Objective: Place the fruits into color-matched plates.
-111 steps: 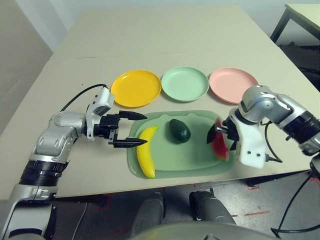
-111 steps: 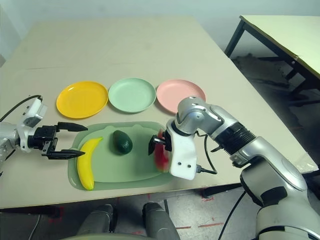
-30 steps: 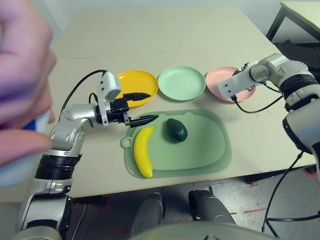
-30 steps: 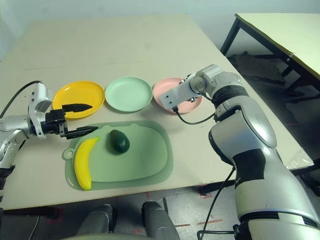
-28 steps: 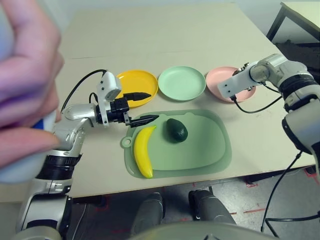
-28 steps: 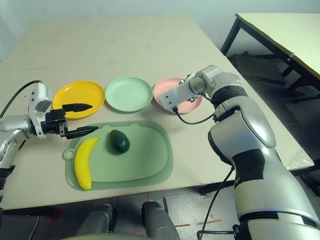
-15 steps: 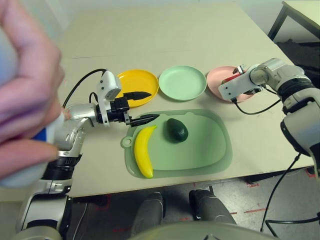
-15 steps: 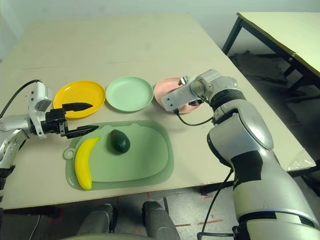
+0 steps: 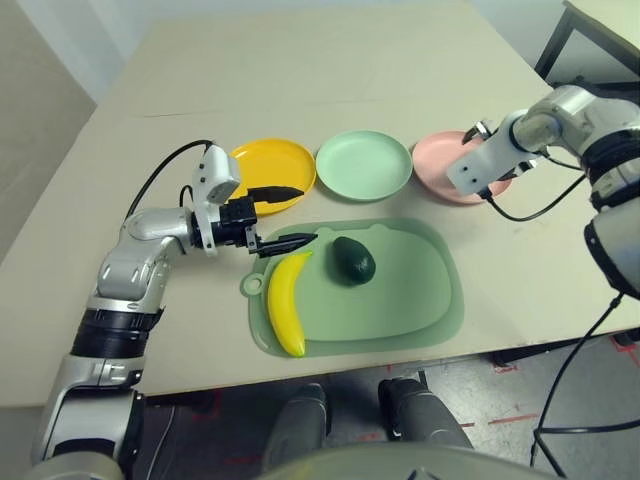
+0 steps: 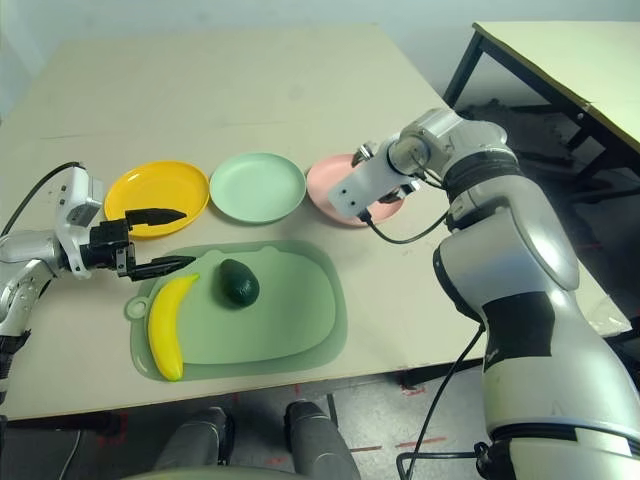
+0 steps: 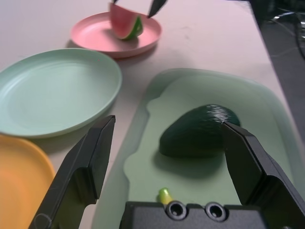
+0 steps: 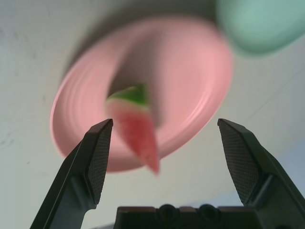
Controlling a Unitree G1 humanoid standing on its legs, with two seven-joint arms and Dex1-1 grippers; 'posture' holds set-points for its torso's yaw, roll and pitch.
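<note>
Under the right gripper [image 12: 162,157], whose two fingers stand wide apart and empty, the watermelon wedge [image 12: 136,124] lies in the pink plate [image 12: 190,86], so that fruit looks delivered. The left gripper [image 9: 278,215] hangs with its fingers spread as well, holding nothing; one fingertip reaches over the near rim of the yellow plate [image 9: 265,160], the other over the edge of the green cutting mat [image 9: 400,320]. Straight ahead of its fingers, on the mat, lies the avocado [image 11: 200,131], and just below and beside the lower fingertip the banana [image 9: 283,302] lies on the same mat. To the left of the avocado from that gripper sits the mint green plate [image 9: 365,165], bare, between the yellow and pink ones.

The step in hand appears to be the release of the wedge, with two fruits left. The next move probably falls to the left arm: lower the spread fingers around the banana's upper end, close on it, and carry it to the yellow plate close by. The avocado would then go to the mint plate.
</note>
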